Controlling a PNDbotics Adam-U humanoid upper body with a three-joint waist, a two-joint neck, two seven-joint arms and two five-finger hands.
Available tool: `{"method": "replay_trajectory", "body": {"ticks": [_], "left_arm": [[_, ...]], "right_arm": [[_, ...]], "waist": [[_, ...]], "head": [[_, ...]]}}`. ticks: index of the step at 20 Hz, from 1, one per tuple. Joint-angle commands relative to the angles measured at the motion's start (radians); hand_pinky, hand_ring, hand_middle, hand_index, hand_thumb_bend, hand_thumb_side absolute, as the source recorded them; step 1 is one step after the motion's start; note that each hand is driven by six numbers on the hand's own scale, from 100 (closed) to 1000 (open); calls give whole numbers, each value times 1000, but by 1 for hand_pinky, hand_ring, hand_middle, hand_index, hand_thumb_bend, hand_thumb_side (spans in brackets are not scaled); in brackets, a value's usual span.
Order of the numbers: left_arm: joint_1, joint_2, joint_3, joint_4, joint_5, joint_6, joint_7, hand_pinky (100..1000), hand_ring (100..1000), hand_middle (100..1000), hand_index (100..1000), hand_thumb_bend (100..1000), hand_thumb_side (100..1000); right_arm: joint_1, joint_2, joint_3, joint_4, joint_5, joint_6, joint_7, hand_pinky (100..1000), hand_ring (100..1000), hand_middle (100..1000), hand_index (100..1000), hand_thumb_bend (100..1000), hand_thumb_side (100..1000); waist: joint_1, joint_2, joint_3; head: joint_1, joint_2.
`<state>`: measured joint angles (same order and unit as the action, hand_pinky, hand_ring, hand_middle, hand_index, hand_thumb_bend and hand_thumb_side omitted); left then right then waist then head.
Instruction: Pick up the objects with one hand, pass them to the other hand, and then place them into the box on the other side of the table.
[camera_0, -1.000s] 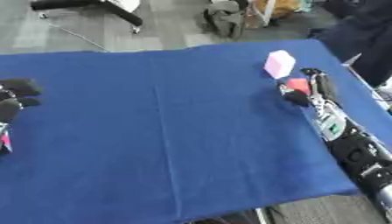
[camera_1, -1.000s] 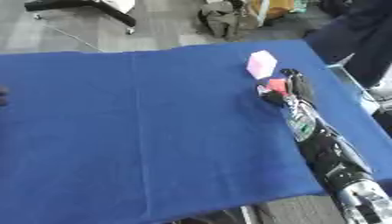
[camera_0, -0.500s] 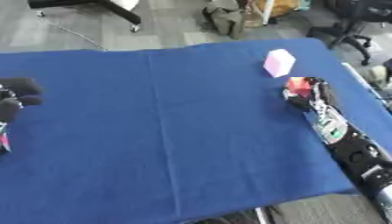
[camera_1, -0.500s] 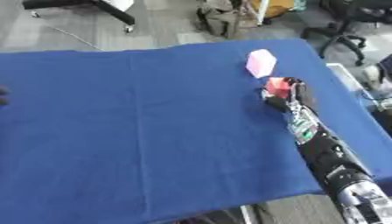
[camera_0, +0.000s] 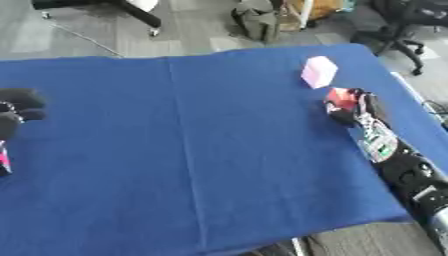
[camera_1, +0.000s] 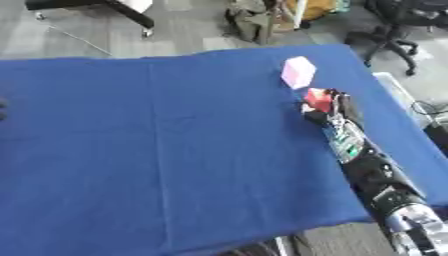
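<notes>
My right hand lies on the blue table near its right edge, arm coming in from the lower right. Its fingers curl round a small red object at the fingertips, low on the cloth. A pale pink block stands just beyond it, apart from the hand. My left hand shows as a dark shape at the far left edge in the left eye view. No box is in view.
A bit of magenta shows at the left edge below the left hand. Past the far table edge are grey floor, a bag and an office chair. The table's right edge runs close by my right arm.
A dark figure at the upper right has gone from view. My right hand stays at the red object with almost no shift. The left hand has not moved.
</notes>
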<state>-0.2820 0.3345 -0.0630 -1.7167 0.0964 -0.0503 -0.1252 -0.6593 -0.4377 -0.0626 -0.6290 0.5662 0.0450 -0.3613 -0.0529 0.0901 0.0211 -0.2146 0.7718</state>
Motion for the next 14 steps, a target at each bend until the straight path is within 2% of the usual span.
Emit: {"method": "replay_trajectory", "body": {"ticks": [1, 6, 10, 14], "left_arm": [[-16, 14, 2, -19, 0, 0, -1, 745, 739, 627, 733, 761, 699], [-15, 14, 3, -17, -1, 1, 2, 744, 739, 627, 732, 759, 699], [-13, 15, 5, -15, -2, 2, 6, 745, 738, 627, 732, 756, 700], [-12, 19, 10, -7, -4, 4, 13, 744, 738, 621, 730, 754, 701]], "right_arm": [[-8, -25, -7, -19, -5, 1, -46, 720, 705, 425, 550, 100, 344], [-3, -24, -9, -54, -17, -10, -140, 678, 620, 293, 399, 100, 157], [6, -22, -4, -106, -38, -29, -172, 667, 594, 250, 358, 100, 114], [28, -23, 19, -209, -54, -55, -153, 665, 591, 242, 351, 100, 109]], "waist": [[1, -7, 1], [1, -9, 1], [1, -11, -2], [1, -15, -7]], "head": [[-5, -2], [-4, -2], [0, -2], [11, -2]]}}
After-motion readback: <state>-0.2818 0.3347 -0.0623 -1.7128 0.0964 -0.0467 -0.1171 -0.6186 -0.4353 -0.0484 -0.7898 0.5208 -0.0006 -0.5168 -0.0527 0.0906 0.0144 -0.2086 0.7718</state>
